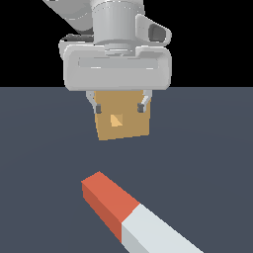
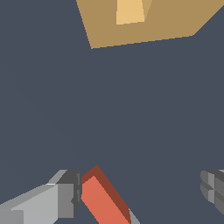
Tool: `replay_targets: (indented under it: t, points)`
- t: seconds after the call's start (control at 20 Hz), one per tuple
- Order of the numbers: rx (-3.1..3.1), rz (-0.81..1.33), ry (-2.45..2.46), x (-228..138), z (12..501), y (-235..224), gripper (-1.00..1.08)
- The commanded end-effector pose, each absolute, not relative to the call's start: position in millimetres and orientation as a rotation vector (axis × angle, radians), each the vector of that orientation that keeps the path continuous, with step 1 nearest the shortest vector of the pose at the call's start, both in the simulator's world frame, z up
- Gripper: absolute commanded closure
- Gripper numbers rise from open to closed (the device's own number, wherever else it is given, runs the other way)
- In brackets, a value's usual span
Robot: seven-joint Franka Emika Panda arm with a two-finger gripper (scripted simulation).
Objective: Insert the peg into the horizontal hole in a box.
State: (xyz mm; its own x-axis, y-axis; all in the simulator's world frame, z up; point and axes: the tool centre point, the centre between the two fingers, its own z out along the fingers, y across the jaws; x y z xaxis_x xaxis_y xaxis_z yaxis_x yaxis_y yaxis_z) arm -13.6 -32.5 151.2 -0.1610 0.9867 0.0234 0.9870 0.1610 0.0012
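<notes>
The peg [image 1: 129, 213] lies flat on the dark floor in the exterior view, its red-orange half pointing toward the box and its white half running off the lower right edge. The tan box [image 1: 122, 121] stands behind it, with the lighter square hole [image 1: 116, 120] in the face toward the camera. My gripper [image 1: 120, 106] hangs open and empty above the floor, its fingers [image 1: 99, 107] showing in front of the box's upper part. In the wrist view the peg's red end [image 2: 103, 199] lies between the open fingers [image 2: 59, 201], close to one of them. The box [image 2: 144, 24] and hole [image 2: 130, 11] are beyond.
A dark grey floor [image 1: 207, 143] spreads all around the peg and the box. Nothing else stands on it. The background above the floor is black.
</notes>
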Motion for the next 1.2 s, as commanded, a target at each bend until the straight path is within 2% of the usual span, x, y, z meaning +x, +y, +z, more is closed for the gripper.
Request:
replay_targets:
  t: [0.0, 0.6, 1.15]
  points:
    - [-1.971, -0.023, -2.425, -14, 145, -46, -0.92]
    - [-1.695, -0.015, -2.633, -8, 116, -111, -0.92]
    - [-1.405, -0.007, -2.805, 14, 88, -172, -0.92]
